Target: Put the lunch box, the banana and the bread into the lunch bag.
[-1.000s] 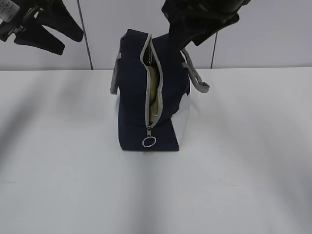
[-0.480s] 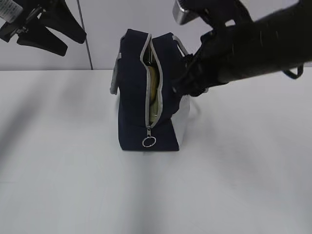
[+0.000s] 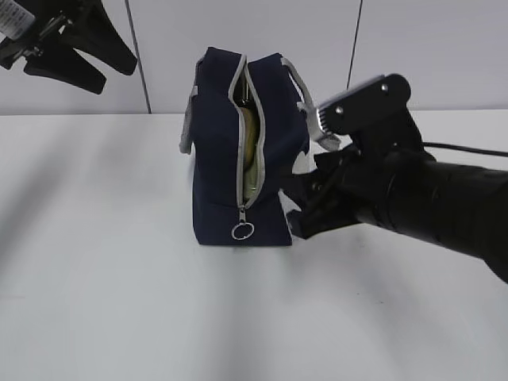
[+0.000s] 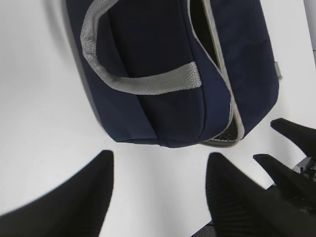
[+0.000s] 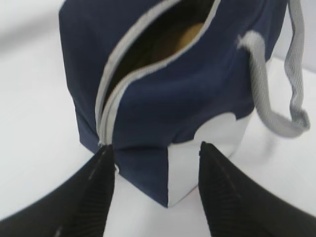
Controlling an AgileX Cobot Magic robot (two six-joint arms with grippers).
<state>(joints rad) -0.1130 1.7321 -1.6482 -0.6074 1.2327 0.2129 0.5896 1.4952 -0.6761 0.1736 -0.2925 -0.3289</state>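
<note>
The navy lunch bag (image 3: 218, 159) stands mid-table with its zipper partly undone and the ring pull (image 3: 243, 231) hanging low at the front. A yellow-green surface (image 3: 248, 151) shows through the slit; in the right wrist view a golden-brown surface (image 5: 190, 33) shows inside the lunch bag (image 5: 187, 98). I cannot tell lunch box, banana or bread apart in there. My right gripper (image 3: 298, 208) is open and empty, raised above the table beside the bag's right side. My left gripper (image 3: 79, 55) is open and empty, raised at the far left, above the bag's end (image 4: 160, 163).
A grey handle (image 3: 317, 127) hangs off the bag's right side, just above my right arm. Another grey handle (image 4: 138, 84) lies across the bag's left side. The white table (image 3: 119, 302) stretches around the bag, with a pale wall behind it.
My right arm has come down from above the bag's opening to beside its front right corner. The left gripper and the bag have stayed put.
</note>
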